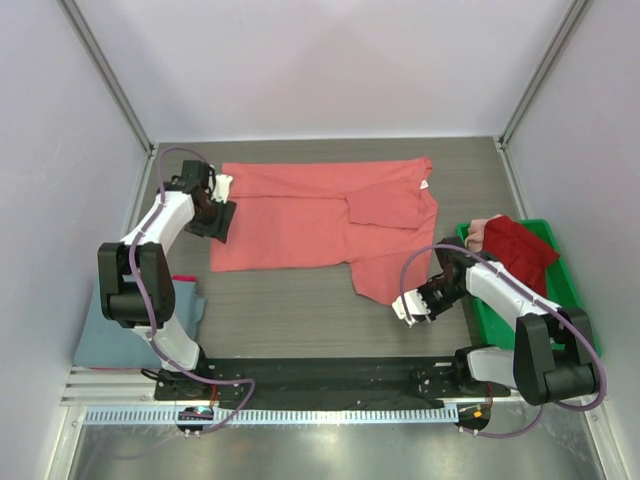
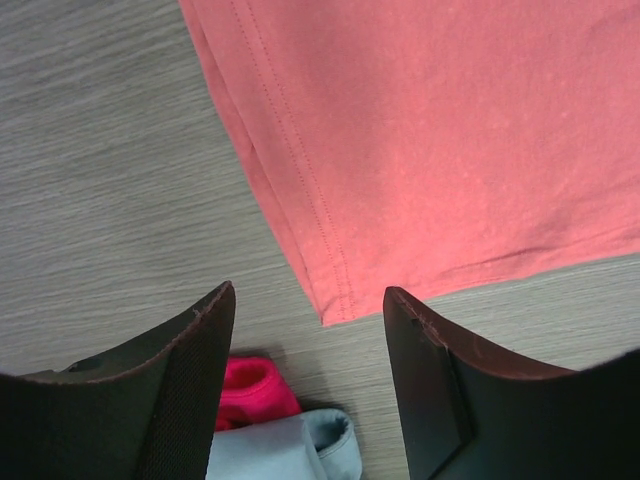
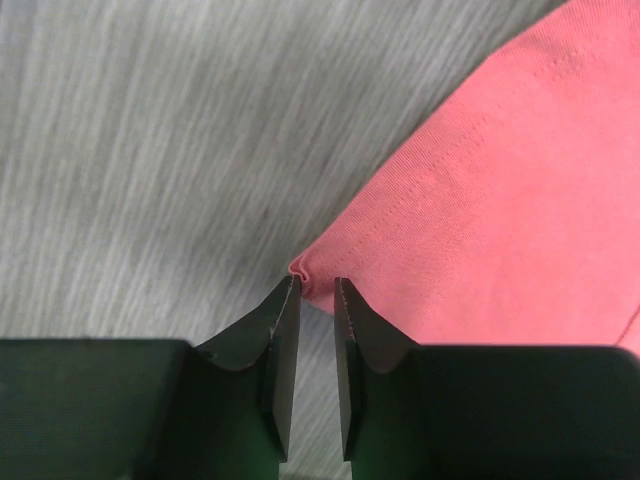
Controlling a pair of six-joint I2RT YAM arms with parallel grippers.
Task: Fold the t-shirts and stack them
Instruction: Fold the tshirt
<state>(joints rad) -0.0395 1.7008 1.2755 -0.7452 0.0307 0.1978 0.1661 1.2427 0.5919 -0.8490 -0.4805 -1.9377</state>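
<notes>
Before salmon-red t-shirt (image 1: 320,215): bare table (image 1: 290,320), open passage.
Right of it: green tray (image 1: 565,285), dark red shirt (image 1: 520,248) heaped inside, blocks.
Left-near of it: grey-blue shirt (image 1: 100,335) at table edge.
Behind it: narrow bare strip.

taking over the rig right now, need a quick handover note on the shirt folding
Left claw: open, hovering over the near-left hem corner of the salmon t-shirt, holding nothing.
Right claw: pinched on that shirt's near-right corner, cloth puckered at the tips.
Salmon t-shirt lies spread on the table, one sleeve folded in. Dark red t-shirt is bunched in the green tray. Grey-blue t-shirt lies at the near-left edge, folded, on top of a red one.
Done: grey-blue one folded, salmon one's far side folded in. Left: finish the salmon one, fold the dark red one, stack all.
</notes>
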